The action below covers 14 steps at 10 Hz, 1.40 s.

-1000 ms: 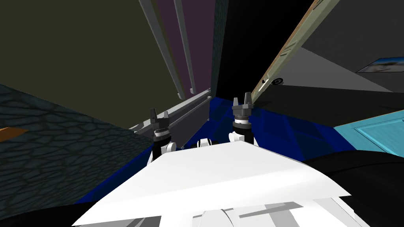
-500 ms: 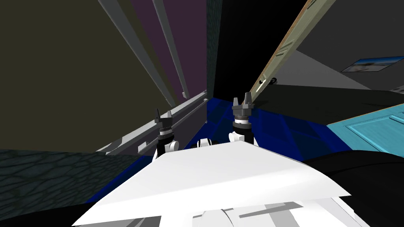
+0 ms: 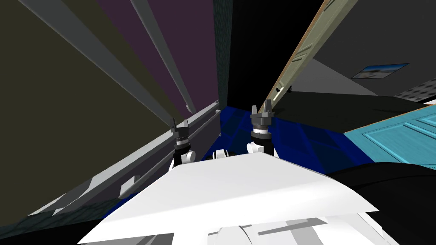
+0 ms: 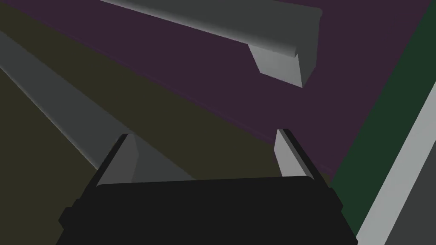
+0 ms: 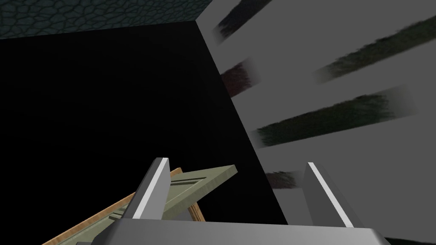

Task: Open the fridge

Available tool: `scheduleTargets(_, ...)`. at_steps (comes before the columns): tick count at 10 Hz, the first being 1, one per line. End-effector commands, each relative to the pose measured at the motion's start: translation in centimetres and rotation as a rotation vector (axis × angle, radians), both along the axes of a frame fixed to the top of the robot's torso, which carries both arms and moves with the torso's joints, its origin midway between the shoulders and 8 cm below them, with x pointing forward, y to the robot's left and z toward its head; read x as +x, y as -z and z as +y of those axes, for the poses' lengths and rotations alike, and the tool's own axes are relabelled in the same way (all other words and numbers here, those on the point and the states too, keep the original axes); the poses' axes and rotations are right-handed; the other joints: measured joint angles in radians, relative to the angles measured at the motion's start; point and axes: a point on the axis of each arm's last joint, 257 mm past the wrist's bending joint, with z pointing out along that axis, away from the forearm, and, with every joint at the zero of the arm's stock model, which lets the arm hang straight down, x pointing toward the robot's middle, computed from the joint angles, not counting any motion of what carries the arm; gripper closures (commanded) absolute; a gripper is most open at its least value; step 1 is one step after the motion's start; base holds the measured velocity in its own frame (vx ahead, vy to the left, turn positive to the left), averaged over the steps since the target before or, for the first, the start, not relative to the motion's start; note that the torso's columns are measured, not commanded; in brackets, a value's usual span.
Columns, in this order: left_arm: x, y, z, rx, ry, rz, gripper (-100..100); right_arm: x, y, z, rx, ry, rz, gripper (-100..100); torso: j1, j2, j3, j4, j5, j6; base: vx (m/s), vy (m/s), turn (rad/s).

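Left tool (image 4: 204,134), fingers spread and empty, near the long grey bar handle (image 4: 264,29); a skewed approach could miss it.

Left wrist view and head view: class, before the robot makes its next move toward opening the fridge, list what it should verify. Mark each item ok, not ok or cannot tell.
1. Left gripper open: ok.
2. Grey bar handle on the purple door panel in sight ahead of the left gripper: ok.
3. Handle between the left gripper's fingers: not ok, it lies beyond their tips.
4. Right gripper open and holding nothing: ok.
5. Purple door panel belongs to the fridge: cannot tell.
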Motion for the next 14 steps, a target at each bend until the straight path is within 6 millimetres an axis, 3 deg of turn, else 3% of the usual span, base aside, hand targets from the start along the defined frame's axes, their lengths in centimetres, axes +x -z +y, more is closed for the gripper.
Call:
scheduleTargets(1,0.3,0.3,-0.5,-0.07,0.015,-0.012,-100,0.0,0.0,0.0,0.0,0.0,0.0,0,-0.002,-0.001,0.0,0.0,0.0,0.0,0.195,-0.101,-0.072)
scheduleTargets(6,0.6,0.3,-0.7,-0.153,0.011,-0.027,-100,0.0,0.0,0.0,0.0,0.0,0.0,0,0.0,0.002,0.001,0.001,0.0,0.0,0.085,-0.02,-0.033)
scheduleTargets(11,0.7,-2.3,-0.9,-0.156,0.015,-0.027,-100,0.0,0.0,0.0,0.0,0.0,0.0,0,0.0,-0.002,-0.001,-0.001,0.0,0.0,0.037,0.005,0.007)
scheduleTargets(12,0.6,-2.0,-0.8,-0.156,0.014,-0.029,-100,0.0,0.0,0.0,0.0,0.0,0.0,0,0.0,-0.002,-0.001,0.0,0.0,0.0,0.022,0.004,0.001)
scheduleTargets(13,0.7,-1.2,-0.8,-0.156,0.013,-0.027,100,0.0,0.0,0.0,0.0,0.0,0.0,0,0.0,0.0,0.0,0.0,0.0,0.0,-0.021,0.0,-0.001)
scheduleTargets(14,0.7,-0.7,-0.8,-0.156,0.012,-0.027,100,0.0,0.0,0.0,0.0,0.0,0.0,0,0.0,0.0,0.001,-0.002,0.001,0.001,-0.043,-0.013,-0.041)
